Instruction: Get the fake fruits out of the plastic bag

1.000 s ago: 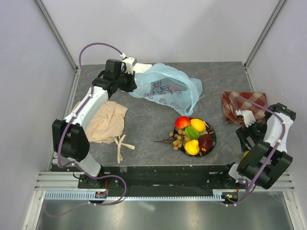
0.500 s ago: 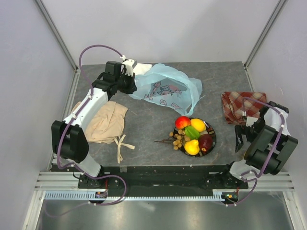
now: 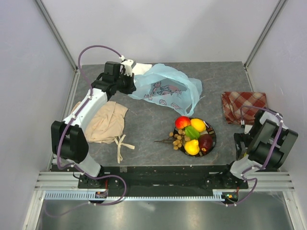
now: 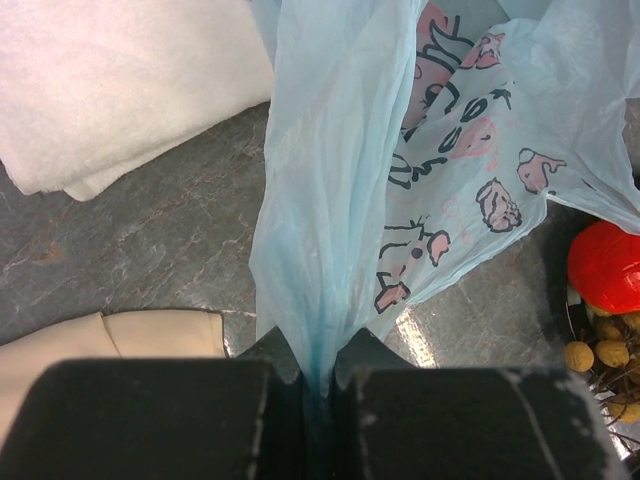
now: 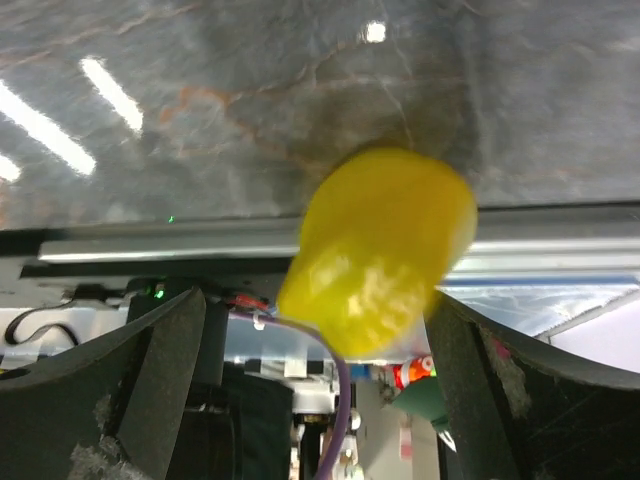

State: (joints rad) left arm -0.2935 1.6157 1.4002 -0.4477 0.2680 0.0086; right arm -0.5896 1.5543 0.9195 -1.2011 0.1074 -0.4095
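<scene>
Left wrist: left hand point(image 4: 318, 375) pinching plastic bag point(image 4: 330, 200), white cloth point(image 4: 120, 80) beside; right hand point(image 5: 315, 300) released (lemon point(image 5: 375, 250) between)

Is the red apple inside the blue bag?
No, the apple sits on the plate, out in the open and apart from the bag.

We saw the left arm point(image 3: 91, 103) clad in white shells with black joints, and a purple cable point(image 3: 96, 46) looped along it. The right arm point(image 3: 271, 143) showed mostly black housings with white trim. The left gripper point(image 4: 318, 365) had matte black, blocky fingers point(image 4: 150, 420). The right gripper point(image 5: 315, 300) had dark pads point(image 5: 150, 400), scuffed and frayed.
</scene>
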